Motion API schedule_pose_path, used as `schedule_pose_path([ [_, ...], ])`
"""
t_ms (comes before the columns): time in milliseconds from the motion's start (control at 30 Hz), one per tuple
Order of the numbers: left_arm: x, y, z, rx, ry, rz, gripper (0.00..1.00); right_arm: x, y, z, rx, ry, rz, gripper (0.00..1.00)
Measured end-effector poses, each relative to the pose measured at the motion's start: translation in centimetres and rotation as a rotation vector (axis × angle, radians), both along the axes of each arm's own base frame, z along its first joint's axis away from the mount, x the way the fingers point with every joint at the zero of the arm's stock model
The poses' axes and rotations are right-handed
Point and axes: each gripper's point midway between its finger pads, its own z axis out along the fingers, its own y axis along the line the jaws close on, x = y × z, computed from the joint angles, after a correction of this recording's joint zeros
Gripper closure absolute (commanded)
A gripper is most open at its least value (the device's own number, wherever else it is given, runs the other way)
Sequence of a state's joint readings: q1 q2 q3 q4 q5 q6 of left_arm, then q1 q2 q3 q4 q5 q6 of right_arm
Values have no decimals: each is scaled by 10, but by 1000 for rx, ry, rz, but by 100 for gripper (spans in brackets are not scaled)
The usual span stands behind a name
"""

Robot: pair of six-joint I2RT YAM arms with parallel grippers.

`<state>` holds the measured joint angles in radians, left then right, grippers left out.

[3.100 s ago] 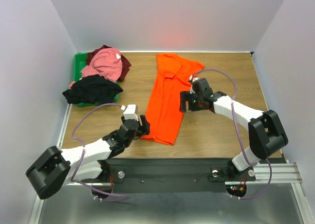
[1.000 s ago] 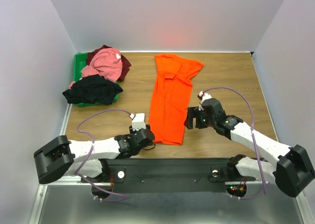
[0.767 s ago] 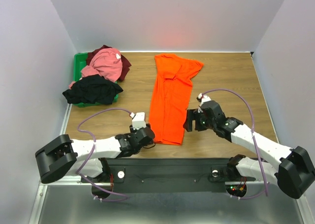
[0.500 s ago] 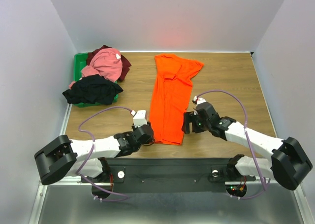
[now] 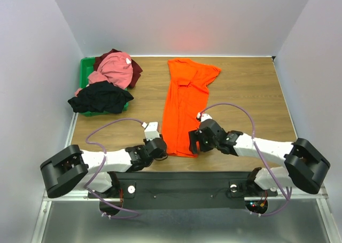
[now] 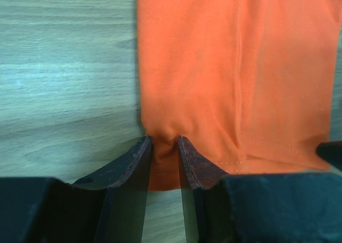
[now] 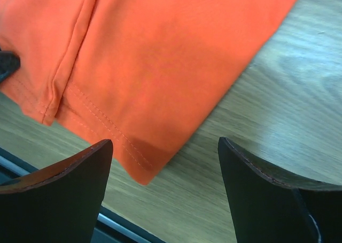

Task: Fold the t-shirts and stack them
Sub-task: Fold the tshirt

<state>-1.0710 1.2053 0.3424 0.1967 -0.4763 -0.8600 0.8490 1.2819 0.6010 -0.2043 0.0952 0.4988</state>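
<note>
Hem-grasp step of the fold. Pinches near-left corner of orange t-shirt (image 5: 184,112), lengthwise on table (image 5: 256,88), in left gripper (image 6: 164,144). Straddles near-right corner with right gripper (image 7: 164,142), wide, nothing held. Likely needs right closure next, then joint lift toward collar.

The table (image 5: 251,93) is wood-grained board, walled in on 3 sides. 1 orange shirt (image 5: 184,107) lies flat on it near the middle, folded lengthwise into a long strip that runs from close to the far wall down to near the front edge, collar end far and hem near. A green bin (image 5: 84,72) sits in the far left corner. 3 shirts are heaped in it: pink (image 5: 113,68) on top, maroon (image 5: 135,69) spilling over its right side, black (image 5: 99,97) draped over its near rim.
</note>
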Motion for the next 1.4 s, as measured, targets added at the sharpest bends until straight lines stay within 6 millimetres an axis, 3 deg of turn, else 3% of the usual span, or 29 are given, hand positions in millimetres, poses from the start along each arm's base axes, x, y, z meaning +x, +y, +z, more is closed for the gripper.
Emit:
schedule_pose_path([
  [133, 2, -5, 0, -4, -8, 3, 69, -4, 4, -12, -39, 16, 12, 20],
  [267, 0, -6, -1, -4, -6, 5, 89, 0, 18, -15, -71, 6, 27, 32],
  [367, -3, -8, -2, -8, 0, -4, 97, 1, 20, -18, -108, -10, 20, 36],
  [467, -7, -11, -2, -13, 2, -14, 100, 2, 21, -20, -128, -33, 4, 39],
  [667, -14, -17, -2, -14, 5, -47, 100, -1, 11, -21, -126, -50, -43, 60],
  [800, -20, -20, -1, -17, 9, -81, 100, -11, 4, -21, -103, -44, -61, 64],
  [867, -26, -22, -1, -20, 13, -112, 100, -17, 2, -19, -88, -42, -64, 59],
  [933, -30, -24, -1, -22, 16, -135, 100, -24, 0, -19, -76, -35, -63, 40],
  [1100, -36, -28, -1, -26, 21, -165, 100, -37, -2, -16, -38, -27, -59, 40],
  [1200, -37, -29, -1, -25, 23, -173, 100, -42, -4, -17, -30, -22, -61, 55],
  [1233, -37, -29, -1, -24, 23, -174, 100, -43, -5, -17, -31, -20, -62, 69],
  [1333, -38, -30, -2, -22, 23, -179, 100, -48, -6, -20, -36, -7, -61, 89],
  [1367, -38, -30, -1, -23, 23, -182, 100, -49, -6, -21, -37, -6, -58, 100],
  [1400, -39, -31, -1, -24, 23, -186, 100, -51, -5, -21, -39, -5, -52, 100],
])
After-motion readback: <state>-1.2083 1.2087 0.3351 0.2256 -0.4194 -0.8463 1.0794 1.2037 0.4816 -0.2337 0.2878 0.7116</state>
